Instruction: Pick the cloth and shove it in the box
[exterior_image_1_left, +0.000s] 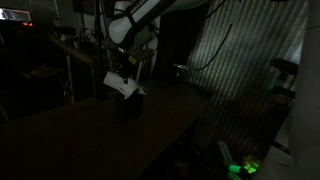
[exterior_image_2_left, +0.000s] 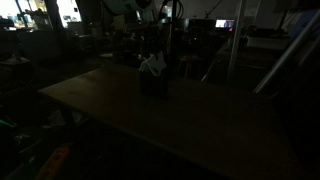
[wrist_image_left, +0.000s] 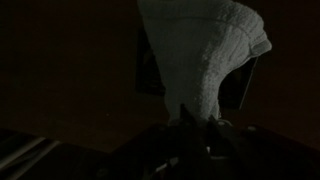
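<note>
The cloth (exterior_image_1_left: 120, 87) hangs bunched from the hand (exterior_image_1_left: 122, 74), which is closed tight on its upper edge. Its pale folds droop right over the dark box (exterior_image_1_left: 131, 103), which stands near the far side of the dim surface (exterior_image_1_left: 90, 140).

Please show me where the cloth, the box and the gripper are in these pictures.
cloth (wrist_image_left: 205, 50): wrist view, middle of the hanging fabric.
box (exterior_image_2_left: 155, 88): in an exterior view, its near side wall.
gripper (wrist_image_left: 197, 122): wrist view, between the fingertips pinching the cloth.
</note>
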